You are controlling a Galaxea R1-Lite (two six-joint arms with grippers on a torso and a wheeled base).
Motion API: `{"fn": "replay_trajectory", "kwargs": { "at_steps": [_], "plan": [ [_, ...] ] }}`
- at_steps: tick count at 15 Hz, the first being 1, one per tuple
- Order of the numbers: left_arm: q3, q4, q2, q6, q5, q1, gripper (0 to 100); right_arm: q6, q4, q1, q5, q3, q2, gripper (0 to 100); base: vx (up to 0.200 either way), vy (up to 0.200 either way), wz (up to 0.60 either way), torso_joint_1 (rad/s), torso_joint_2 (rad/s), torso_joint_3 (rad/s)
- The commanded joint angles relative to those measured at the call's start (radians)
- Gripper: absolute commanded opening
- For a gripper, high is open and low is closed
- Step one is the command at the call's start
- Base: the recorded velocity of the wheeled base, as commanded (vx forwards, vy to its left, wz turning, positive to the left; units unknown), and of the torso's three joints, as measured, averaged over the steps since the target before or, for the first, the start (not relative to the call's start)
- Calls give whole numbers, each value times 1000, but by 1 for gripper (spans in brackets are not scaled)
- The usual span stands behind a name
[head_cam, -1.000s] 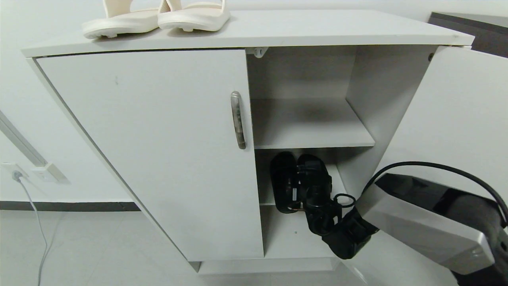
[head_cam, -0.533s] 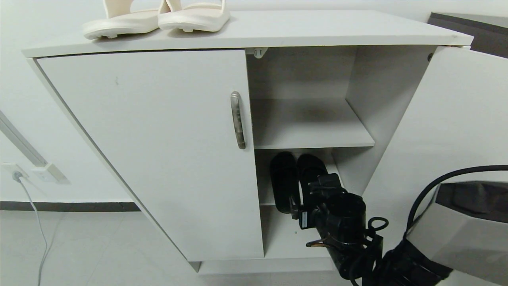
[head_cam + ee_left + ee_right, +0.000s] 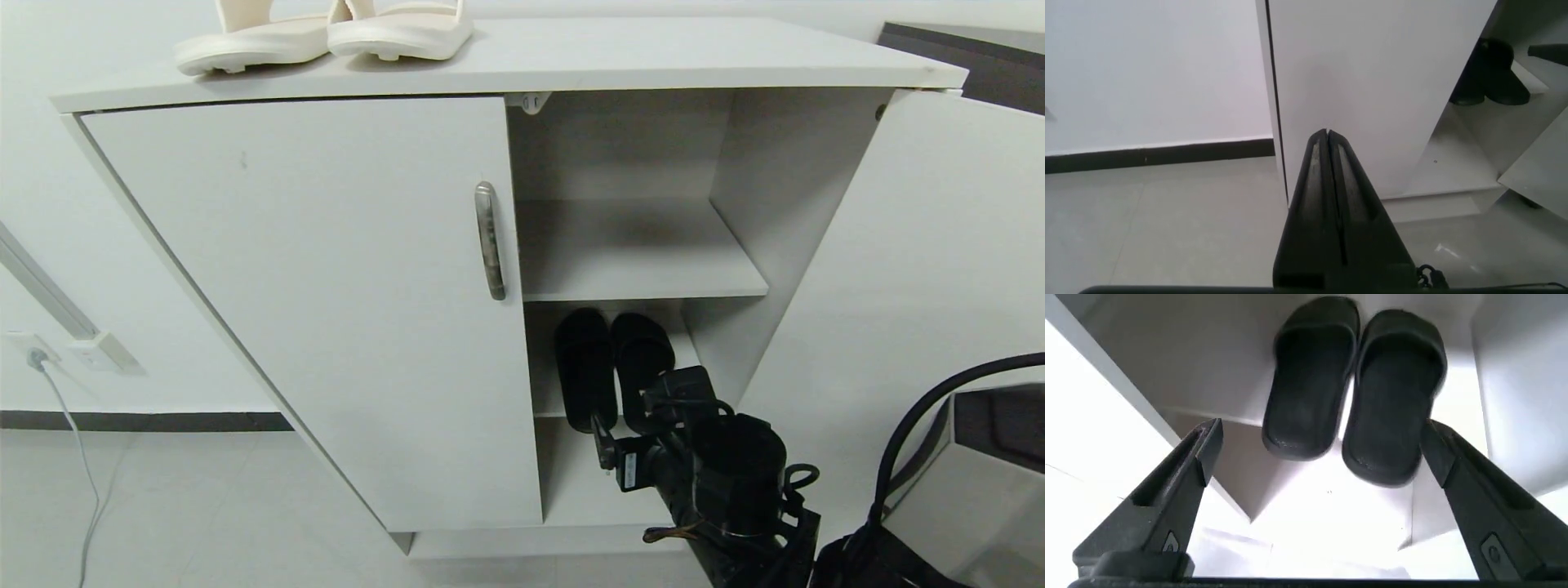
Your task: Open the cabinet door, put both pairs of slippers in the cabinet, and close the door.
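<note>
Black slippers (image 3: 612,367) lie side by side on the lower shelf (image 3: 555,404) inside the cabinet (image 3: 653,61), just ahead of the right pincer (image 3: 641,408) and not touching it. In the right wrist view the pair (image 3: 1355,392) sits beyond the spread fingers (image 3: 1167,514), its near ends hanging slightly over the shelf edge. The right pincer (image 3: 1323,433) is wide apart and holds nothing. It hangs in the opening in front of that shelf, above the cabinet's bottom panel (image 3: 580,490).

The upper shelf (image 3: 637,253) is above the right pincer. The right door (image 3: 922,269) stands swung open on the pincer's right. The left door (image 3: 310,310) is closed on its left, and its handle (image 3: 488,241) is above and to the left of the pincer.

Cream slippers (image 3: 326,37) rest on top of the cabinet, high above the right pincer and well apart from it, towards its left.

The left pincer (image 3: 1327,143) has its fingers pressed together on nothing. It points at the lower part of the closed left door (image 3: 1372,82), with the floor (image 3: 1167,220) under it and the black slippers (image 3: 1490,73) off to its right. A wall socket (image 3: 33,358) sits low on the wall, left of the cabinet.
</note>
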Motion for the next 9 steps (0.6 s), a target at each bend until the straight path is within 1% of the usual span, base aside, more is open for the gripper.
{"fn": "replay_trajectory", "kwargs": {
  "at_steps": [1, 5, 7, 9],
  "plan": [
    [0, 0, 0, 0, 0, 0, 0, 0, -1, 2, 0, 1, -2, 100, -200, 0, 0, 2, -2, 7],
    [0, 0, 0, 0, 0, 0, 0, 0, -4, -5, 20, 24, -18, 100, -200, 0, 0, 0, 4, 7],
    [0, 0, 0, 0, 0, 0, 0, 1, -13, -7, 34, 60, -59, 100, 0, 0, 0, 0, 0, 0],
    [0, 0, 0, 0, 0, 0, 0, 5, -13, -7, 67, 70, -55, 100, 0, 0, 0, 0, 0, 0]
  ]
}}
